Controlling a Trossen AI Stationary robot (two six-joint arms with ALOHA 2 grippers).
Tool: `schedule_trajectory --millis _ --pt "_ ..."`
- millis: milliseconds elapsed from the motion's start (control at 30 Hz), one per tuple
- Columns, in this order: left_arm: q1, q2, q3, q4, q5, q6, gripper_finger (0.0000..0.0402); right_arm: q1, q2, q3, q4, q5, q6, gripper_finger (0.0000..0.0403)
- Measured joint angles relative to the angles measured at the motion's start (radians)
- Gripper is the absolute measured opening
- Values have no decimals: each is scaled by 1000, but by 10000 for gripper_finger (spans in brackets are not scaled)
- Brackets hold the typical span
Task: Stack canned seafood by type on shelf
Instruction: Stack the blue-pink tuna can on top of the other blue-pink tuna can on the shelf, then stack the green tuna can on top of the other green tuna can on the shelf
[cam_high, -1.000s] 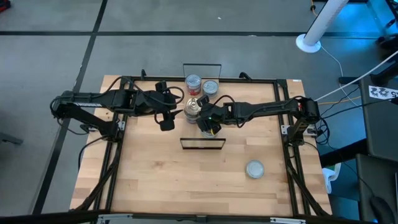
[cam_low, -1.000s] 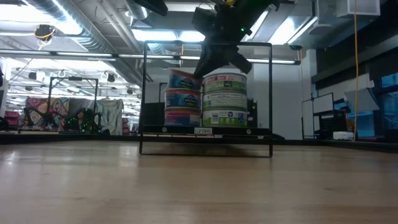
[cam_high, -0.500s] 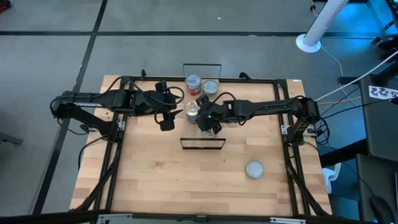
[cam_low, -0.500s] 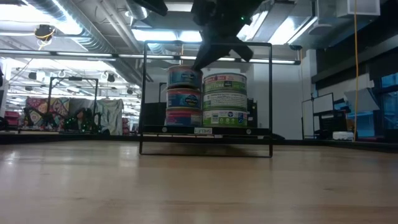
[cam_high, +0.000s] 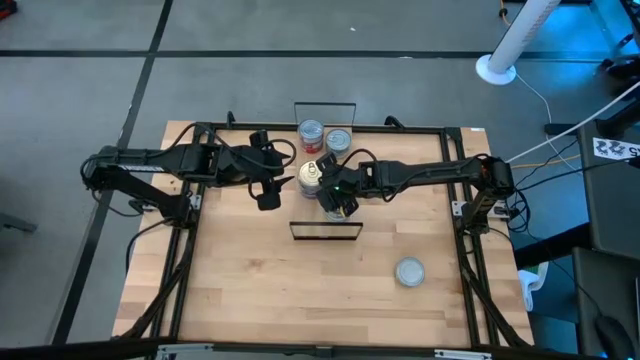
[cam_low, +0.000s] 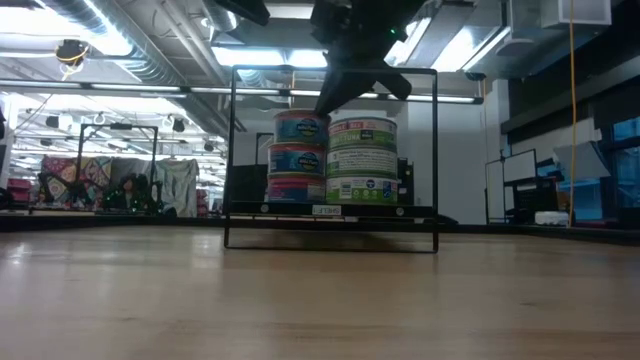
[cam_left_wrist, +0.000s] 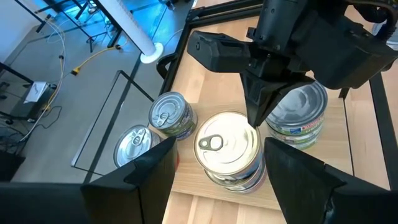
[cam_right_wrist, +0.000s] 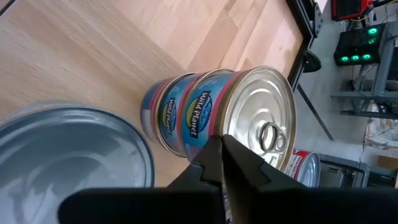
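Wooden table (cam_high: 250, 280), right hand (cam_left_wrist: 258, 118) pinched shut, empty, tip beside top tin (cam_left_wrist: 227, 146), left hand (cam_high: 268, 180) open nearby.

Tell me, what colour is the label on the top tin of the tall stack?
Blue with a pink-red rim band; the top tin shows best in the right wrist view.

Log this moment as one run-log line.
right gripper: jaws shut, tip at top tin of blue-label stack | left gripper: jaws open, beside stack | loose tin on table
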Motion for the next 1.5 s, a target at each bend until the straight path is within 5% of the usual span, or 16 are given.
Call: schedule_trajectory --millis 467,700,833,1000,1200,1500 --pt "0 0 0 0 0 0 237 0 0 0 27 9 0 65" --pt "-1 0 0 0 0 0 237 15 -3 0 65 187 5 119" --pt "-7 0 0 0 0 1 237 57 -42 0 50 329 -3 123" --pt "-38 0 0 5 0 -27 237 142 -129 1 -11 364 16 114" --pt "-120 0 0 11 1 -150 237 294 -230 1 -152 387 190 113" --pt "-291 12 0 56 14 -333 237 544 -295 2 -401 314 713 112"
